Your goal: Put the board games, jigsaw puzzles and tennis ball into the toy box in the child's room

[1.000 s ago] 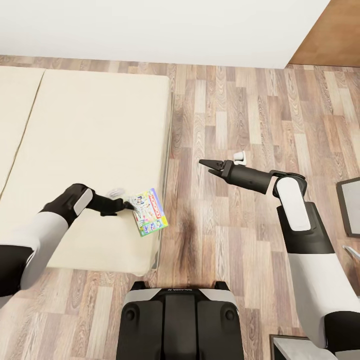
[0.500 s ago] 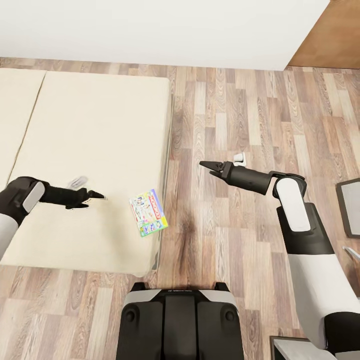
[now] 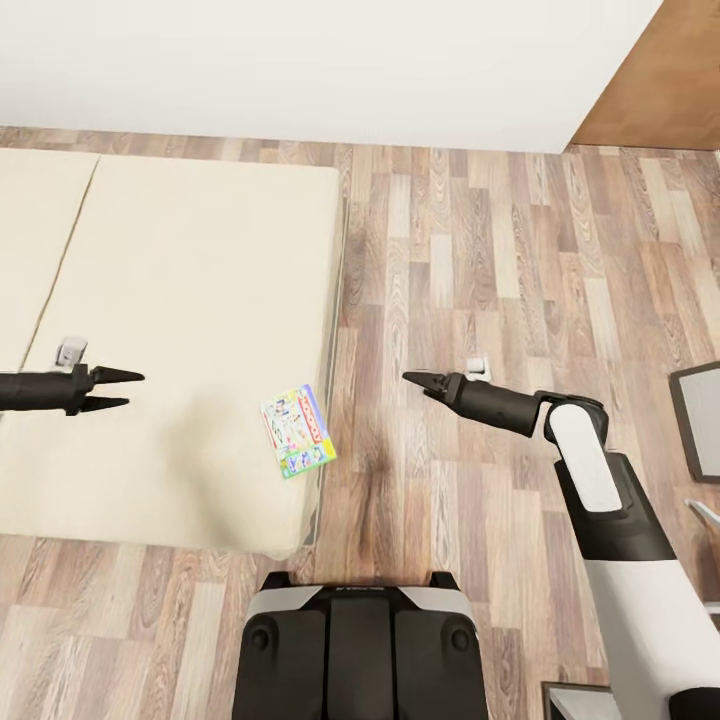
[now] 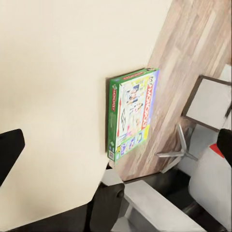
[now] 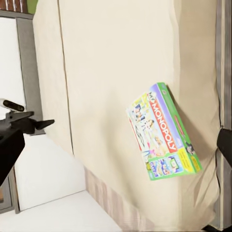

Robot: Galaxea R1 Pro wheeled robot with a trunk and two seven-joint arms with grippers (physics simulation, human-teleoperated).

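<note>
One board game point(image 3: 297, 430), a green-edged white-and-red Monopoly box, lies flat on the beige bed point(image 3: 190, 280) close to its right edge. The left wrist view takes in the board game point(image 4: 130, 113), and so does the right wrist view point(image 5: 163, 133). My left gripper point(image 3: 134, 389) hovers open over the mattress, well to the left of the box, with nothing between its fingers point(image 4: 9, 147). My right gripper point(image 3: 418, 385) is open above the wood floor to the right of the bed, pointing towards the box. The toy box, table, puzzles and ball are out of view.
Wood plank floor point(image 3: 480, 250) runs to the right of the bed up to a white wall point(image 3: 300, 60). A dark-framed grey object point(image 3: 702, 420) sits at the right edge. My base point(image 3: 360, 650) stands just before the bed's near corner.
My left gripper has drawn back to the left, away from the game box, which stays put on the mattress. The right arm sits slightly lower, and the view has shifted a little.
</note>
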